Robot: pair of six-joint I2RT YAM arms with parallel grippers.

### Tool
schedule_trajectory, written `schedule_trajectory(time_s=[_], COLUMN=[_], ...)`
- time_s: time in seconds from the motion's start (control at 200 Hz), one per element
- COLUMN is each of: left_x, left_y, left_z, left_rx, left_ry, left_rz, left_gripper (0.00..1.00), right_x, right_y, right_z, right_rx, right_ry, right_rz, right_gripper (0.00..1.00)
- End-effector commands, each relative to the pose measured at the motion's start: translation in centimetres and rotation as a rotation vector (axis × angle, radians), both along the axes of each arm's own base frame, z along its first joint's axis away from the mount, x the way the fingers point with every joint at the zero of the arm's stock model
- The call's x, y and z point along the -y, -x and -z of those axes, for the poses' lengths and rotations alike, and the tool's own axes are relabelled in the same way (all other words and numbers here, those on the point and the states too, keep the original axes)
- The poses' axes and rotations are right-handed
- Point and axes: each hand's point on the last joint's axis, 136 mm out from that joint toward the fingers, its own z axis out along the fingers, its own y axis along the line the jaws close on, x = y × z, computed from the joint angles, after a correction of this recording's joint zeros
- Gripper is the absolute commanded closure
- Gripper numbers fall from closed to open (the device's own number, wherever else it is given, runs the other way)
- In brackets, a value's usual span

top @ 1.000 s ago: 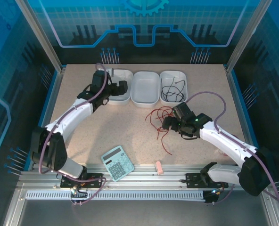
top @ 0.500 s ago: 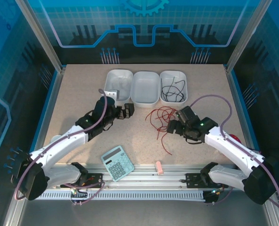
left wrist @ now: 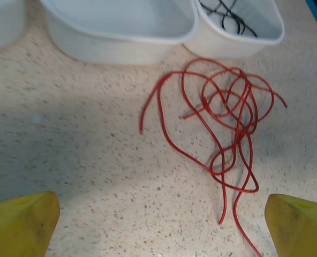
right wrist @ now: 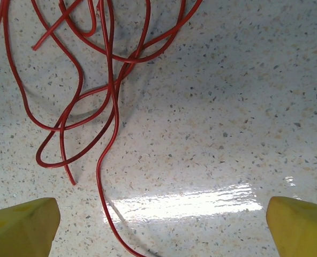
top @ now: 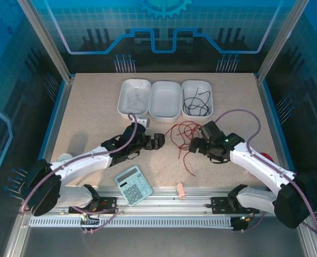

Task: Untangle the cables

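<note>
Left gripper (top: pixel 157 141), right gripper (top: pixel 193 143) both spread, empty. Pinch separate loose ends of thin red looped cables (left wrist: pixel 225 99), draw apart slowly.

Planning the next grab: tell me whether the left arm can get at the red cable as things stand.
Probably yes. The left gripper is open, facing the red cable, which lies loose on the table just ahead; nothing stands between them.

Logged left arm (top: pixel 89 159) stretched low toward centre, left fingers (left wrist: pixel 20 224) spread wide, nothing between them. Logged right arm (top: pixel 257 166) bent inward, right fingers (right wrist: pixel 297 225) spread equally wide, empty.
</note>
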Motion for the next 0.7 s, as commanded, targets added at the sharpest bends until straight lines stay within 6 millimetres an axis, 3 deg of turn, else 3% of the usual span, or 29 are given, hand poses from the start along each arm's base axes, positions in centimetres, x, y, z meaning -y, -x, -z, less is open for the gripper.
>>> schedule_trajectory(time_s=[0.0, 0.28, 0.455, 0.695], left_x=[3.8, 10.1, 12.1, 13.4], left_y=[-0.3, 0.2, -0.3, 0.0], left_z=[-2.0, -3.0, -2.2, 0.2], left_rx=[0.073, 0.157, 0.146, 0.064], left_ry=[0.035, 0.007, -0.06, -0.252], left_rz=[0.13, 0.4, 0.509, 0.718], left_gripper=[0.01, 0.01, 0.02, 0.15], right_x=[-0.2, 0.7, 2.7, 4.5], right_y=[-0.9, -1.6, -1.4, -1.1], right_z=[-0.4, 0.0, 0.2, -0.1], right_rx=[0.007, -0.026, -0.058, -0.061], right_ry=[-0.028, -0.064, -0.041, -0.032], right_rz=[0.018, 0.069, 0.118, 0.166], right_gripper=[0.0, 0.0, 0.0, 0.0])
